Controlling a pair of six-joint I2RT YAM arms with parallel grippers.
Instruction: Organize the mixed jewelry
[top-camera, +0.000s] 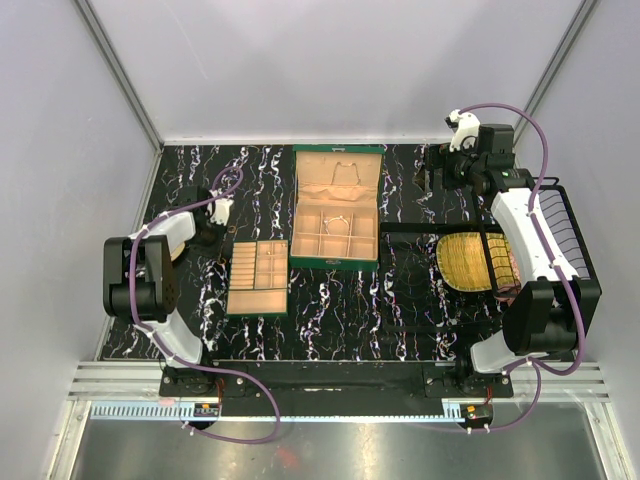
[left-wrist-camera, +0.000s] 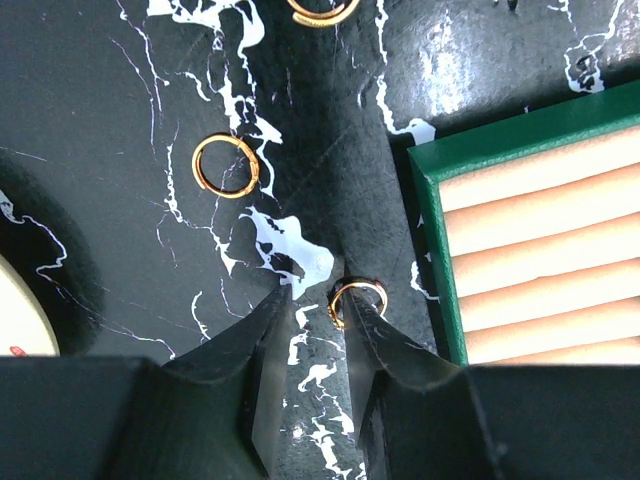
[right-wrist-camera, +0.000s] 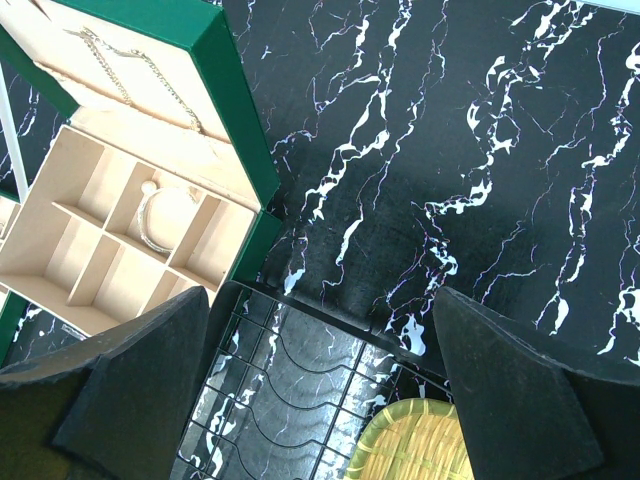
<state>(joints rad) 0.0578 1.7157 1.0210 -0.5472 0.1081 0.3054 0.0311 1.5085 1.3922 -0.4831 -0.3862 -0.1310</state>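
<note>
Touching a gold ring (left-wrist-camera: 345, 287) beside the green-rimmed tray (left-wrist-camera: 430, 250), left hand (left-wrist-camera: 322, 297) sits unclenched; right hand (right-wrist-camera: 320, 300) released.

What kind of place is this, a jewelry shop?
Probably a robot lab booth, not a shop: two white-and-black robot arms bolted to a black marbled table, plain grey walls around, and an open green jewelry box.

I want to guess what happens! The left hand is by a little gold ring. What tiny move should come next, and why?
Probably close the left hand's fingers on the ring. The gold ring sits at one fingertip, not centred in the gap, so closing now might miss it.
</note>
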